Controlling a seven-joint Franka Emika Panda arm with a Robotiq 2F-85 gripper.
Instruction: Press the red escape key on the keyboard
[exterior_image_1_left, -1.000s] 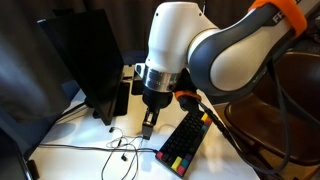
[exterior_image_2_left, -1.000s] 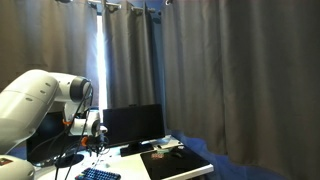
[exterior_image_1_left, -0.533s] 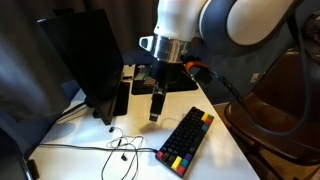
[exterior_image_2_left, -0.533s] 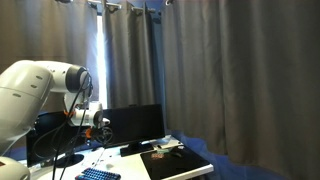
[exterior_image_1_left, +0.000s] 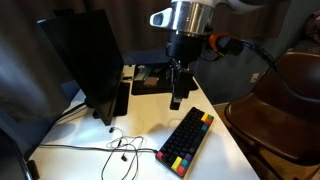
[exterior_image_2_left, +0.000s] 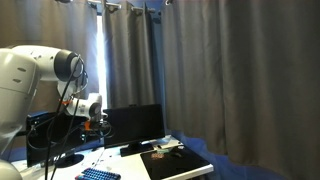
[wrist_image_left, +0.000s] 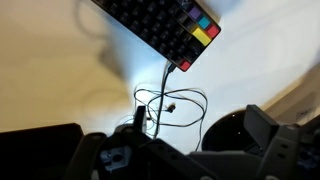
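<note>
Hanging upright over the white table (exterior_image_1_left: 85, 150), the arm points its gripper (exterior_image_1_left: 176, 100) straight down, raised near the keyboard's (exterior_image_1_left: 187, 140) far end. It is fully open, and nothing shows in it. The keyboard lies diagonally, long axis near-left to far-right in an exterior view, with the red escape key (wrist_image_left: 185, 66) at a corner.

Blur and cut edges
In the wrist view the keyboard (wrist_image_left: 160, 25) is cut off at 12 o'clock, and the gripper (wrist_image_left: 190, 148) at 6 o'clock is blurred but plainly open.
</note>
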